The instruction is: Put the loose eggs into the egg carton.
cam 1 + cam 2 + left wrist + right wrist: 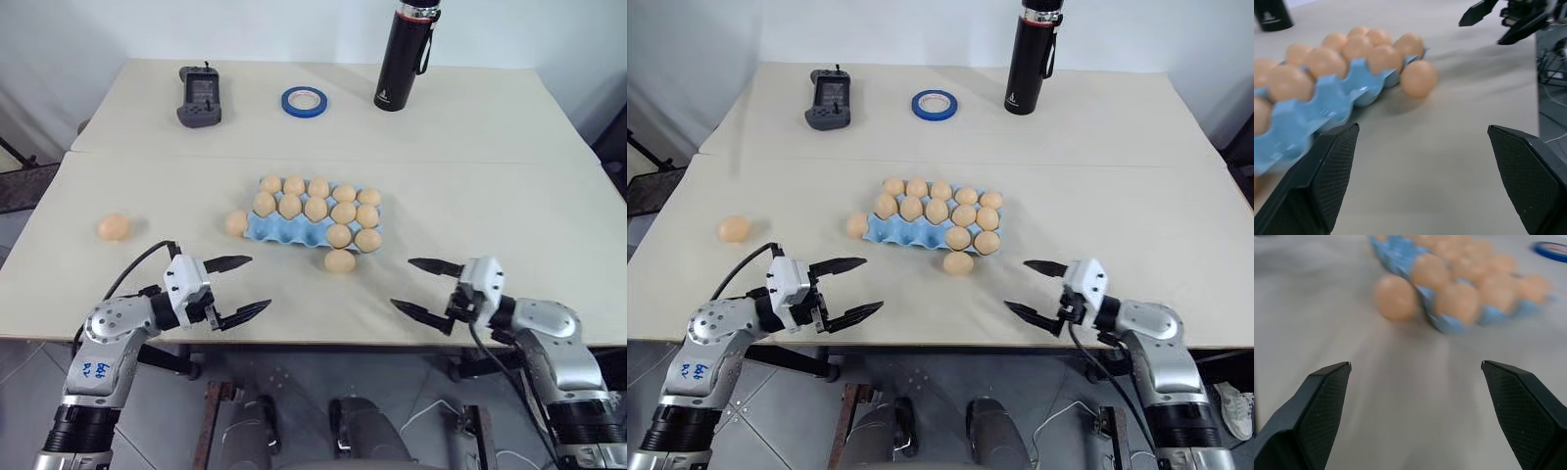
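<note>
The light-blue egg carton [312, 230] lay at the centre of the frame on the pale bench [490, 196], with a dozen tan eggs seated in its cups. The front row held eggs only at its right end, and the cups to their left were bare blue.

Three loose eggs lay on the bench. One [340, 260] sat just below the carton's lower right edge, touching or very nearly touching it. A second [235, 222] rested against the carton's left end. The third [114, 227] lay well apart at the left of the frame.

The left end effector [239, 286] hovered at the lower left, its two black fingers spread wide and holding nothing, pointing toward the middle of the frame. The right end effector [424, 286] hovered at the lower right, likewise spread wide and empty, pointing back toward the left one. Both were below the carton in the frame and clear of every egg.

Along the top of the frame stood a black flask [403, 59] at the right, a blue tape ring [305, 101] lying flat near the centre, and a dark grey handheld device [199, 96] at the left.
</note>
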You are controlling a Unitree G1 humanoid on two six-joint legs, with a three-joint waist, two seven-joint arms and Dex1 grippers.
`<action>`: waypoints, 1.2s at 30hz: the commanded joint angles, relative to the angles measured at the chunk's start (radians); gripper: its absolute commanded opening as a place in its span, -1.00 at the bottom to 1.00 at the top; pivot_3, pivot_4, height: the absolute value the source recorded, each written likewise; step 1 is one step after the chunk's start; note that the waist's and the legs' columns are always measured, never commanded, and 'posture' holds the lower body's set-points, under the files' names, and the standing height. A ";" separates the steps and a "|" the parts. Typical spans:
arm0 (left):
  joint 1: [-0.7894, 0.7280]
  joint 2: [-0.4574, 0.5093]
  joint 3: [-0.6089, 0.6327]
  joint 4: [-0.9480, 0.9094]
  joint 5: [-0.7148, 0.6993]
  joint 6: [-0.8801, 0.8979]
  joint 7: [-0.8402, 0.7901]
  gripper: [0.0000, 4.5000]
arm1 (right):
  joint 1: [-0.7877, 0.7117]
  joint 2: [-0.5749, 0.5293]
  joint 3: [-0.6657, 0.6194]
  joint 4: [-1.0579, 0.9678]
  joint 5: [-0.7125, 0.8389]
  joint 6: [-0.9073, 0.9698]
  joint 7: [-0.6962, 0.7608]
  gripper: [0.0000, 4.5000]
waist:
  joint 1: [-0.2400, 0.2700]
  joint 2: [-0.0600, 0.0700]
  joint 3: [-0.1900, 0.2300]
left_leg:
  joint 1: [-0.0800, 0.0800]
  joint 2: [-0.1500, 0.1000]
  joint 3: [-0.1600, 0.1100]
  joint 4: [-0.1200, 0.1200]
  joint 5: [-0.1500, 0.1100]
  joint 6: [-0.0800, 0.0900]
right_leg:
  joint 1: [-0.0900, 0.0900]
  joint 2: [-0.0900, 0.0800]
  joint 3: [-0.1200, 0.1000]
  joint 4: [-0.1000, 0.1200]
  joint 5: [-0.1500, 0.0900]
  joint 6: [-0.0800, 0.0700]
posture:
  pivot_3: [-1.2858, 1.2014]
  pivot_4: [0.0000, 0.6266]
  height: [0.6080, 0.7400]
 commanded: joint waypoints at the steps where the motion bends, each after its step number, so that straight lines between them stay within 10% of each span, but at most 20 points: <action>1: 0.027 0.013 0.044 -0.014 -0.008 -0.029 0.002 1.00 | -0.037 0.018 0.082 -0.076 -0.004 0.126 -0.032 0.98 | 0.000 0.000 0.000 | 0.000 0.000 0.000 0.000 0.000 0.000 | 0.000 0.000 0.000 0.000 0.000 0.000 | 0.03 -0.52 1.00; 21: 0.166 0.003 0.100 -0.169 -0.022 0.006 0.101 1.00 | -0.253 0.287 0.255 0.161 -0.168 0.142 -0.205 0.98 | -0.004 -0.001 0.000 | 0.000 0.000 0.000 -0.005 0.000 -0.001 | -0.002 -0.001 -0.001 -0.001 -0.002 -0.003 | 0.03 -0.52 1.00; 30: 0.162 -0.001 0.100 -0.172 -0.019 0.010 0.116 1.00 | -0.239 0.306 0.254 0.081 -0.110 0.156 -0.140 -0.19 | -0.002 -0.001 -0.001 | 0.000 0.000 0.000 -0.006 0.000 -0.001 | -0.002 -0.001 -0.001 -0.001 -0.002 -0.003 | 0.03 -0.52 1.00; 36: 0.156 -0.016 0.085 -0.166 -0.014 0.004 0.128 1.00 | -0.318 0.333 0.219 0.013 -0.053 0.249 -0.171 -0.25 | -0.007 -0.001 0.000 | 0.000 0.000 0.000 -0.007 0.000 -0.002 | -0.002 -0.001 -0.001 -0.001 -0.002 -0.003 | 0.03 -0.52 1.00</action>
